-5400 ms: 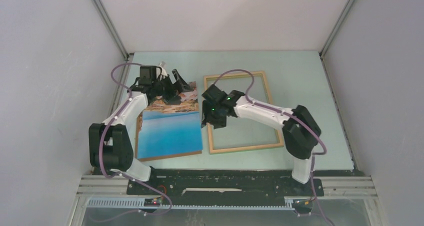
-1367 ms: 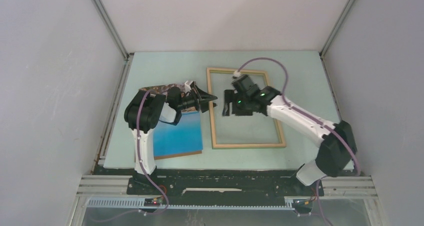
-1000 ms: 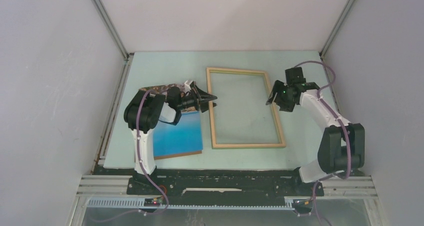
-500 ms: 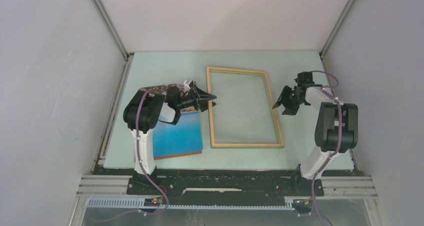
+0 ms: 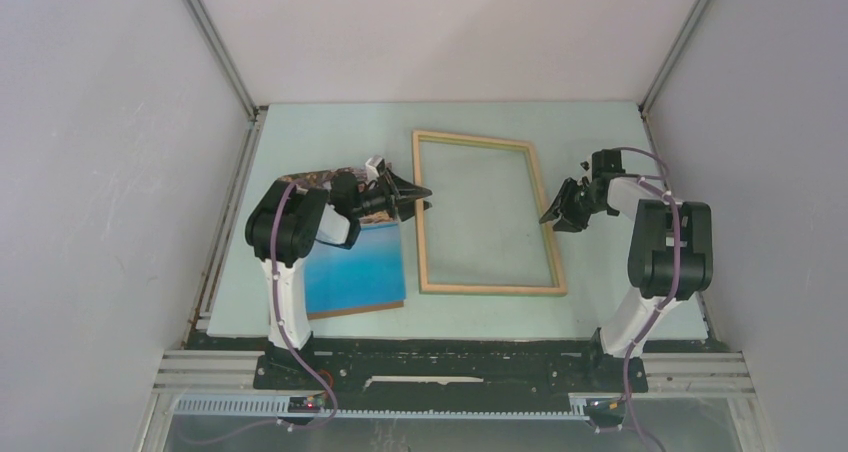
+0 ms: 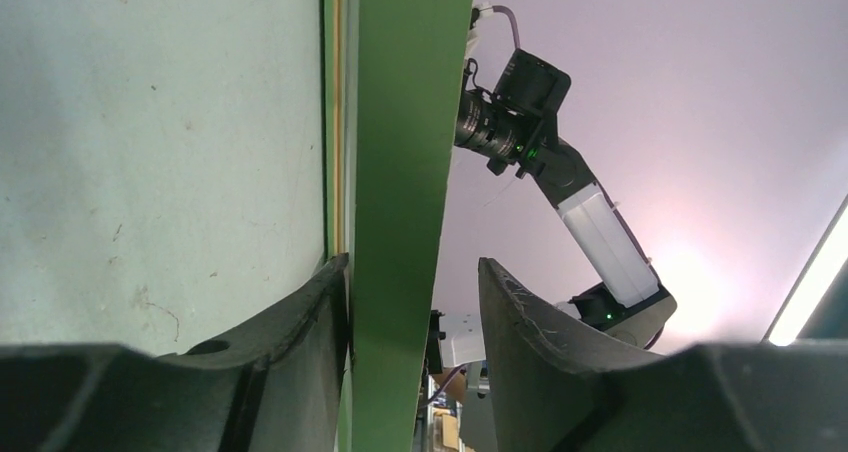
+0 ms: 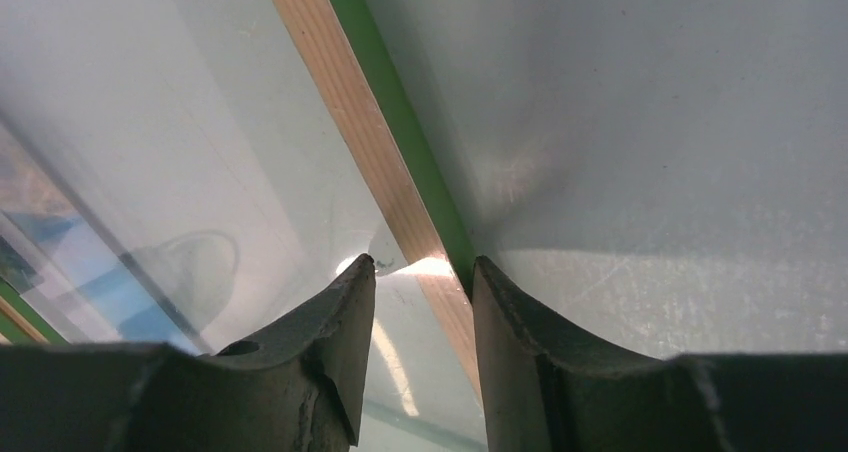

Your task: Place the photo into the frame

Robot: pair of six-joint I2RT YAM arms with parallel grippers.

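Note:
The frame, light wood around a clear pane, lies in the middle of the table. The photo lies left of it, blue water towards me, its far end hidden under my left arm. My left gripper lies on its side at the frame's left rail. In the left wrist view the green edge of the frame runs between the fingers of my left gripper; one finger touches it and the other stands apart. My right gripper straddles the right rail; in its own view the gripper is open, one fingertip on the pane.
Pale walls and metal corner posts close in the table at the back and on both sides. My right arm shows across the frame in the left wrist view. The arms' base rail runs along the near edge.
My right arm swung from above the frame's left rail out to its right rail, came down there, and its jaws narrowed. The frame's near end shifted slightly left. The left gripper moved across and down to the left rail, and its jaws narrowed too.

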